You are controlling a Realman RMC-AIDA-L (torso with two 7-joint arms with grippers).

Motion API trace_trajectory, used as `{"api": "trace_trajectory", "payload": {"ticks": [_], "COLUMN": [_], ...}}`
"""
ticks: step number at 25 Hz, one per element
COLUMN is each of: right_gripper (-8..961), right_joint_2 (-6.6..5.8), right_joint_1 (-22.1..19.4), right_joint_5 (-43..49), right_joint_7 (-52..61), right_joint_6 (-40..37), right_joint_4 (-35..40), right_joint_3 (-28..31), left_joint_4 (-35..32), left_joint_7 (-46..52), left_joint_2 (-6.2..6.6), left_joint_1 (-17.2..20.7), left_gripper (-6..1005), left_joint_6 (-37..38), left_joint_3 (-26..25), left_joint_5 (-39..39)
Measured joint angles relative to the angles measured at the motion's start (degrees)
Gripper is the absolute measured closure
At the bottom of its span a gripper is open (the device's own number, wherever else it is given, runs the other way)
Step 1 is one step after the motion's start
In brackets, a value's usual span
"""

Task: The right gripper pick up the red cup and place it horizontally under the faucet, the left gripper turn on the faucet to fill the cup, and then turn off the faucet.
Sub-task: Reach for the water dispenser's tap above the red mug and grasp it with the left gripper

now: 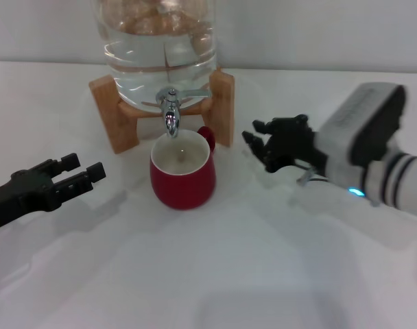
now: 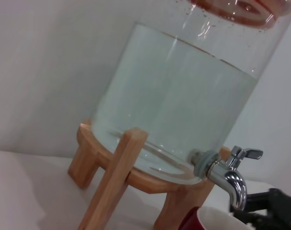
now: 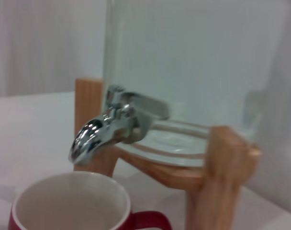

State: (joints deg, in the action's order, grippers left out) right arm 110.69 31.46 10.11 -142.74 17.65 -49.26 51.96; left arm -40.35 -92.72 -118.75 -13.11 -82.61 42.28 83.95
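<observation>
Cup placement looks done, since the red cup [image 1: 182,175] sits upright on the table right under the faucet [image 1: 170,113] while the right gripper [image 1: 263,147] hangs beside it, fingers apart and empty, so I'd guess the left gripper [image 1: 78,175], also spread and well off to the side, has to reach the lever next.

A plain test bench: bare white table [image 1: 215,281], white backdrop, water jar [image 1: 157,41].

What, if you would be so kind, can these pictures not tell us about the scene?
- Jar: its top is cut off by the head view's upper edge.
- Red cup: whether water is inside is unclear; the right wrist view is blurred.
- Left gripper, right gripper: absent from their own wrist views.
</observation>
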Motion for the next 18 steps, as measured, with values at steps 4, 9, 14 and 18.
{"api": "trace_trajectory", "payload": {"ticks": [4,9,14,18], "right_gripper": [721,719,602,556], "right_joint_2": [-2.57,-5.08,-8.08,-8.06], "right_joint_1": [-7.89,-15.94,-20.74,-26.46], "right_joint_5": [3.78,8.73,13.06,13.75], "right_joint_7": [0.67,6.9,15.51,17.51], "right_joint_6": [2.35,2.81,8.58,18.55], "right_joint_4": [-7.79,-14.01,-14.29,-12.47], "right_joint_3": [3.67,8.07,11.69,17.74], "left_joint_4": [0.0,0.0,0.0,-0.04], "left_joint_7": [0.06,0.08,0.08,0.34], "left_joint_2": [0.01,0.06,0.14,0.26], "left_joint_1": [0.16,0.34,0.39,0.33], "left_gripper": [184,184,184,184], "left_joint_6": [-0.13,-0.74,-1.09,-1.63], "left_joint_3": [-0.01,0.0,0.0,0.0], "left_joint_5": [0.03,-0.04,-0.25,-0.14]}}
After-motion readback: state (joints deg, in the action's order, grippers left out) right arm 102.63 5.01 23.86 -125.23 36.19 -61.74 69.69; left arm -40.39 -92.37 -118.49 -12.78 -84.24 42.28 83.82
